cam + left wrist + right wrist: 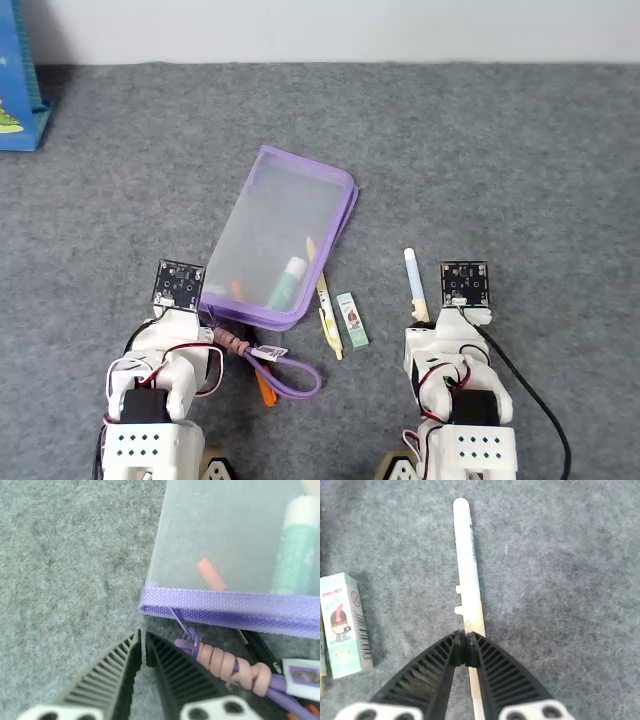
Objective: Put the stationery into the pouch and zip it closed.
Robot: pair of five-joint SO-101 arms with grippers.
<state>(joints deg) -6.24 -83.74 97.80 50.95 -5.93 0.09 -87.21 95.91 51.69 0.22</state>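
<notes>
The translucent pouch [280, 235] with purple trim lies mid-table, and a green glue stick [287, 283] and an orange piece [211, 574] show through it. My left gripper [143, 641] is shut just off the pouch's purple corner [150, 605], beside the pink-wrapped zipper cord [220, 662]. A white pen [467, 565] lies on the carpet. My right gripper [465, 647] is shut above the pen's near end, and the pen runs on beneath the fingers. A green eraser box [342, 625] and a yellow pencil [328, 318] lie between the pouch and the pen.
The purple strap loop [295, 378] and an orange item [265, 390] lie in front of the pouch, near the left arm [178, 290]. A blue box [15, 85] stands at the far left edge. Grey carpet covers the table.
</notes>
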